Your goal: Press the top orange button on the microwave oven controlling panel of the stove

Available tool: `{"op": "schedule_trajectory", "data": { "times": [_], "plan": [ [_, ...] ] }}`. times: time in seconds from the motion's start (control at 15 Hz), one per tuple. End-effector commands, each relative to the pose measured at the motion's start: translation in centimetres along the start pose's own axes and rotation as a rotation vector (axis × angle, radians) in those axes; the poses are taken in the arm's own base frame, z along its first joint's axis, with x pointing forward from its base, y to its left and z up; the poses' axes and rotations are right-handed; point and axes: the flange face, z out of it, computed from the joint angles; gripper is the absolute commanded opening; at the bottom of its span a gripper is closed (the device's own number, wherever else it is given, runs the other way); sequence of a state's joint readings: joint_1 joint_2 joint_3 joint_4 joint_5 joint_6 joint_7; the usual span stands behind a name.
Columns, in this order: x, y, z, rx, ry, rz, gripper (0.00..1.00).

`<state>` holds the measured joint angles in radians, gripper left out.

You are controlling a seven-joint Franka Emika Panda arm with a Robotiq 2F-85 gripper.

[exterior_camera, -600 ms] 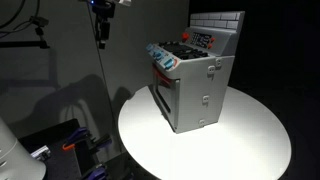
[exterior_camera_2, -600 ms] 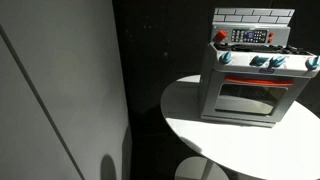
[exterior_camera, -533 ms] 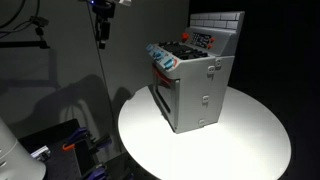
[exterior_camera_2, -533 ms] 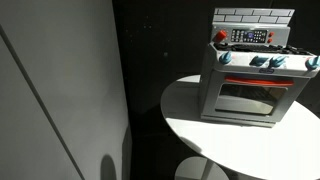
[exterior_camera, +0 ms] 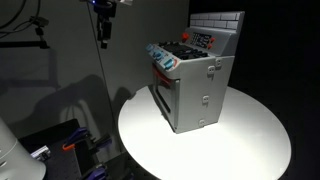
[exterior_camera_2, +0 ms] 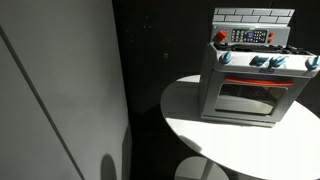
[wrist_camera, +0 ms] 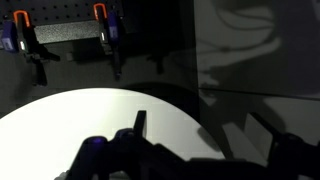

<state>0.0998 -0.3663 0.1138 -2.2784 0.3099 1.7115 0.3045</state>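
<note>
Claw (exterior_camera: pixel 101 36) high and well apart from the stove (exterior_camera: pixel 195 90); panel (exterior_camera: pixel 203 40) untouched.
The claw hangs at 10 o'clock, wide open. The stove sits on the table (exterior_camera: pixel 250 145), with its grey panel at 12 o'clock. A slanted approach might shove the light stove.

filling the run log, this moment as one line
stage: pre-contact | claw: high, well apart from toy stove | control panel: untouched | toy stove: on round white table
</note>
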Motion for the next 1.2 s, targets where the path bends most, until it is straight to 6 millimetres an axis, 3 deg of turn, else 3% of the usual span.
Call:
{"op": "schedule_trajectory", "data": {
  "times": [0.0, 0.73, 1.13],
  "plan": [
    [1.2, 0.0, -2.1, -0.003, 0.061, 0.029, 1.00],
    [7.3, 2.0, -8.8, -0.012, 0.301, 0.197, 1.00],
    [10.8, 3.9, -11.0, -0.069, 0.462, 0.315, 1.00]
  ]
}}
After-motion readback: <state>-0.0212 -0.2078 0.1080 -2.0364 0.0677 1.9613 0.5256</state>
